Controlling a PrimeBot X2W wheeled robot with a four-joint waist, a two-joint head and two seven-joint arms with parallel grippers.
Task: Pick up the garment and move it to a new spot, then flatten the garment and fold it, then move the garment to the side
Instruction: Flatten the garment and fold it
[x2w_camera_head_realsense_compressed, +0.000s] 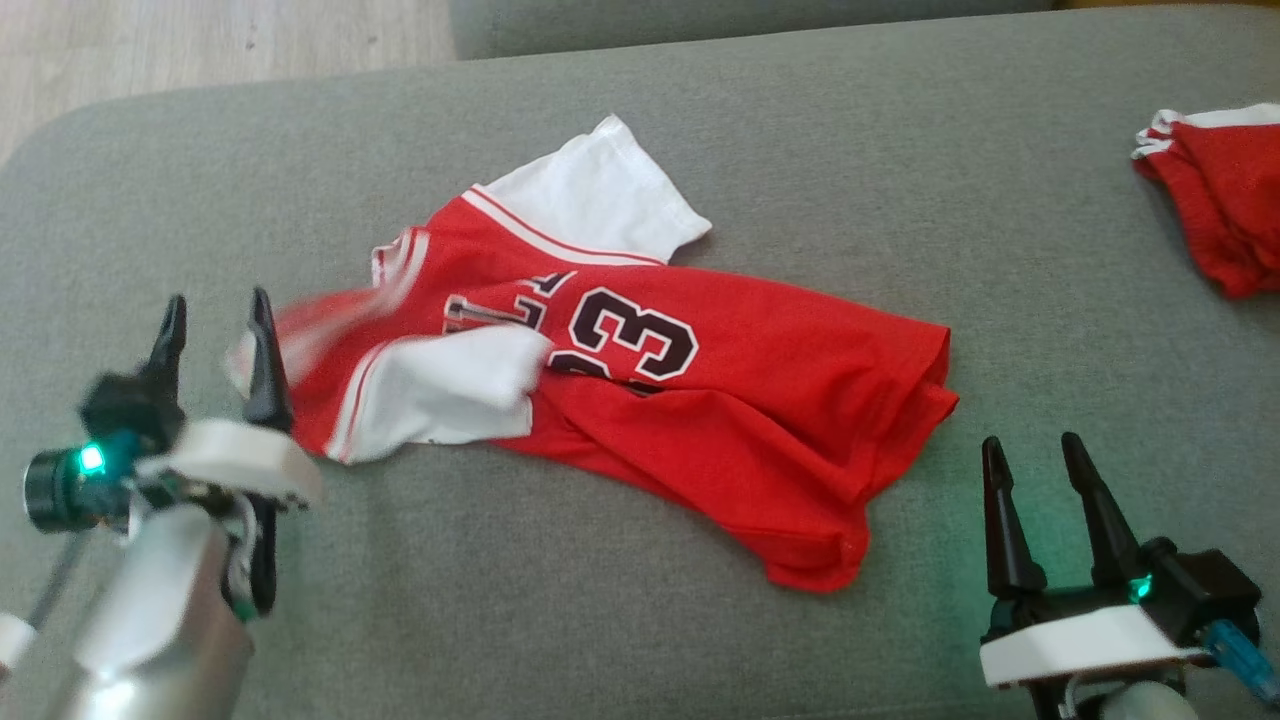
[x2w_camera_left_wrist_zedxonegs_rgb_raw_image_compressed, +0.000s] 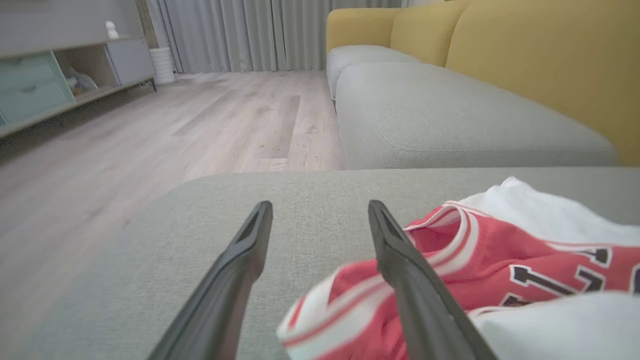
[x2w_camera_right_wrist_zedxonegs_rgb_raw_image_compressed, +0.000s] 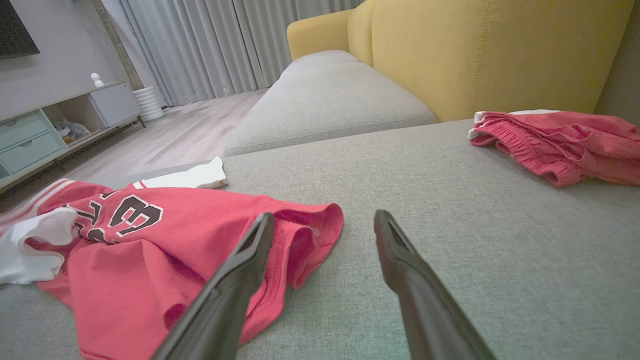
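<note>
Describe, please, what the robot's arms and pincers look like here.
Each pincer has two long, dark, tapering fingers on a white curved plate. The left pincer sits on a silvery forearm, with a green light on a black cylinder beside it. The right pincer shows a green glow and a blue connector at its base.

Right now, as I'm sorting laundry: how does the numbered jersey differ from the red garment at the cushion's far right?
The jersey lies spread out and rumpled mid-cushion; the red garment sits bunched compactly at the right edge. The jersey carries dark numerals and white sleeves; the red garment shows no print, only white trim. Both are red and rest on the grey cushion.
</note>
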